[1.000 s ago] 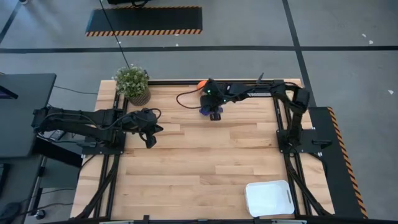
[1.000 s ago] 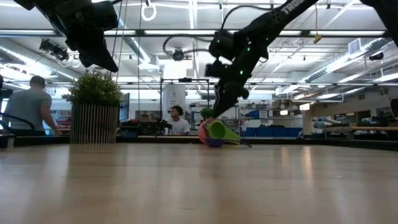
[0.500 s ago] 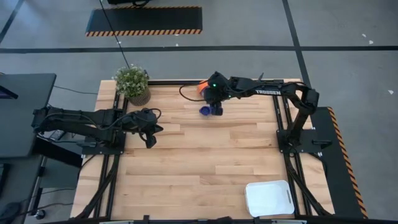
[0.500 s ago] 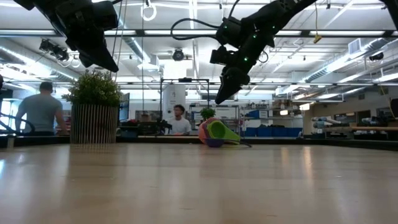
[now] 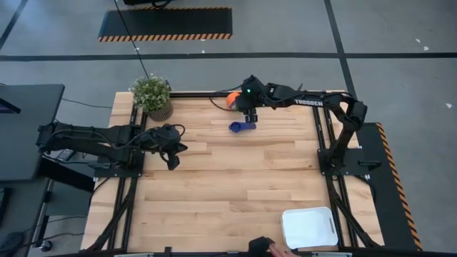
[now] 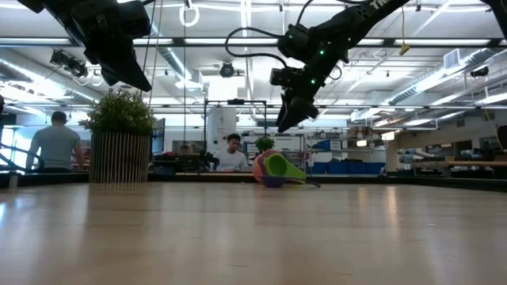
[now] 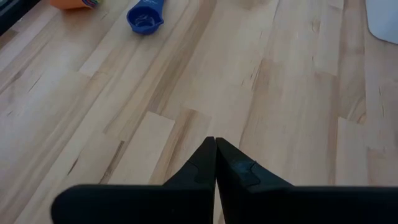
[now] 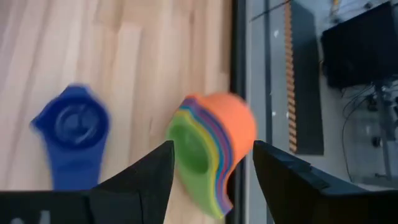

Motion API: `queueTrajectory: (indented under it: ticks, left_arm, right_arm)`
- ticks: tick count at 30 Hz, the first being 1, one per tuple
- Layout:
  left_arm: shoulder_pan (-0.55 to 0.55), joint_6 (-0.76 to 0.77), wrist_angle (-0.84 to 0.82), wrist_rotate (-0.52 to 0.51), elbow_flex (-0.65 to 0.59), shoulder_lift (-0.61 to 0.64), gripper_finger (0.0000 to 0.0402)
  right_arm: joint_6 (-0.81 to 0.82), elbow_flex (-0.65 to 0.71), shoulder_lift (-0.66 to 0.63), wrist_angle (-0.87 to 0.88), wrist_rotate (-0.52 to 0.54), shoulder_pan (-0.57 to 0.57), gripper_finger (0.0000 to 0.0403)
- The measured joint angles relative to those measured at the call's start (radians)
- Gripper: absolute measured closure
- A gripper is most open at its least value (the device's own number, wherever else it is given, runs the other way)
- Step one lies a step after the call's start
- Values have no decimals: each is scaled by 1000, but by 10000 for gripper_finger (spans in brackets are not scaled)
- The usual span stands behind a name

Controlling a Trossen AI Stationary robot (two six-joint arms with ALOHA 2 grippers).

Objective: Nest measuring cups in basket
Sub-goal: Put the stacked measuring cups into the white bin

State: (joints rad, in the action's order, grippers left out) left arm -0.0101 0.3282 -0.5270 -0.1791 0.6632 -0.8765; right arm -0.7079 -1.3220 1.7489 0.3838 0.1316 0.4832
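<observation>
**A:** How far along was the nesting job at that moment?

**B:** Barely begun, by my reading. The white basket (image 5: 308, 228) sat bare at the near right corner of the table (image 5: 214, 193), with no cup in it.

**A:** And the cups?

**B:** All at the far edge, well apart from the basket. The dark blue measuring cup (image 5: 236, 127) lay alone, open side up, its handle pointing toward the right. Just beside it, the rest formed a nested stack (image 8: 211, 152) tipped on its side, orange outermost and green innermost.

**A:** Was either arm carrying anything?

**B:** No. The right gripper (image 5: 250, 116) hung above those cups with its fingers spread wide and nothing between them; the stack showed through the gap. The left gripper (image 5: 171, 161) waited over the table's left part, fingers pressed together on nothing.

**A:** So what was left?

**B:** Practically everything: joining the blue cup to the stack and getting the whole set across into the basket.
</observation>
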Motion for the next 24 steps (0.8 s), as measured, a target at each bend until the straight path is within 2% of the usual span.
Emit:
queueTrajectory:
  ticks: [4, 9, 24]
  left_arm:
    - [0, 0, 0, 0, 0, 0, 388]
    - [0, 0, 3, 0, 0, 0, 388]
    - [0, -1, 50, 0, 0, 0, 388]
  right_arm:
    - [0, -1, 20, -81, -42, 31, 179]
    - [-3, 0, 47, -27, -46, 50, 179]
    - [-81, 0, 142, -89, -38, 62, 179]
